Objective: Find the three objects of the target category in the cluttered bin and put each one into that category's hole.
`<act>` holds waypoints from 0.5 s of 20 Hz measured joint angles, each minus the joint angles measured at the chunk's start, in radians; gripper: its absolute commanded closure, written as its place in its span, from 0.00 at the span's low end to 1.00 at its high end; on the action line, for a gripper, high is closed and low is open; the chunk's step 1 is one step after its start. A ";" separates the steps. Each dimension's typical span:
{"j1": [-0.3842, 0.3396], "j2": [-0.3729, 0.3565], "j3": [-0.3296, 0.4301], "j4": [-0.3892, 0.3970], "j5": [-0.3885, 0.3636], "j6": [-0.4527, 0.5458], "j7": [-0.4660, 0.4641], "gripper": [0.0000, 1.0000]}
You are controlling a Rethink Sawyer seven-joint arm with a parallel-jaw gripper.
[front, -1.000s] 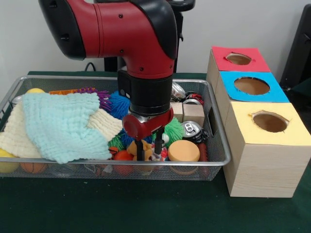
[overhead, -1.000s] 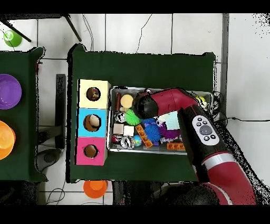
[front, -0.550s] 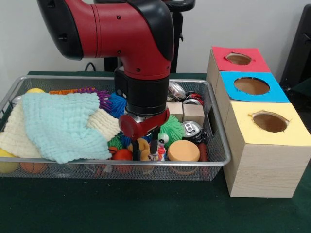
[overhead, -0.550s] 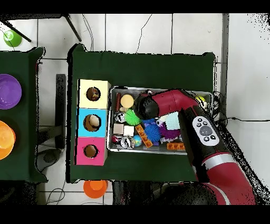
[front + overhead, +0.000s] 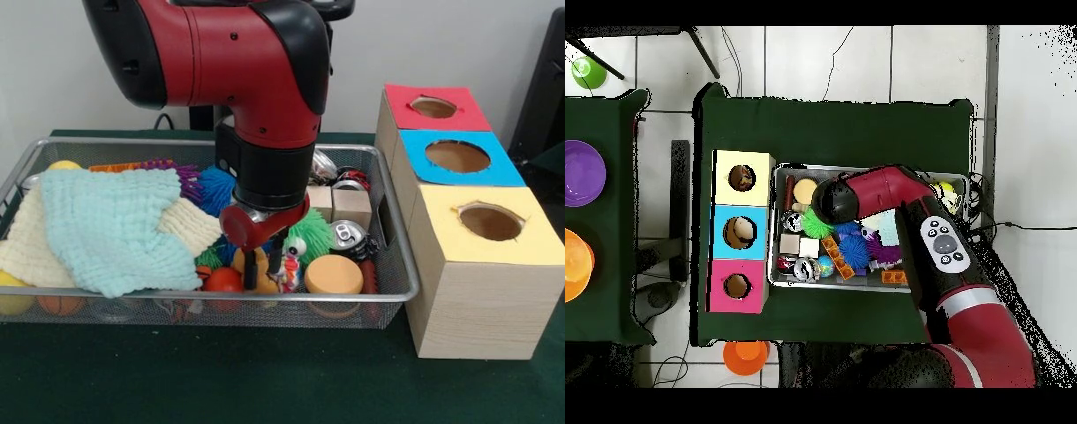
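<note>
My gripper hangs low at the front of the wire bin, its fingers open around a small yellow-orange toy. In the front view, just to its right sit a green fuzzy toy with eyes and an orange disc; a red ball lies to its left. Beside the bin stand three boxes with holes: red, blue and yellow. In the overhead view the arm's wrist covers the gripper and the toy.
A pale blue cloth over a cream one covers the bin's left half. A blue spiky ball, wooden blocks and a drink can crowd the middle and right. A purple bowl stands on a neighbouring table.
The gripper has barely moved, its fingers drawing closer together around the yellow-orange toy.
</note>
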 measured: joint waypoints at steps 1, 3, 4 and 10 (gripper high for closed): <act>0.001 0.000 0.000 -0.002 0.000 0.004 0.000 1.00; 0.003 0.000 0.000 -0.005 0.000 0.014 0.000 1.00; 0.004 0.000 0.000 -0.008 0.000 0.020 0.000 1.00; 0.004 0.000 -0.001 -0.018 -0.002 0.029 0.000 1.00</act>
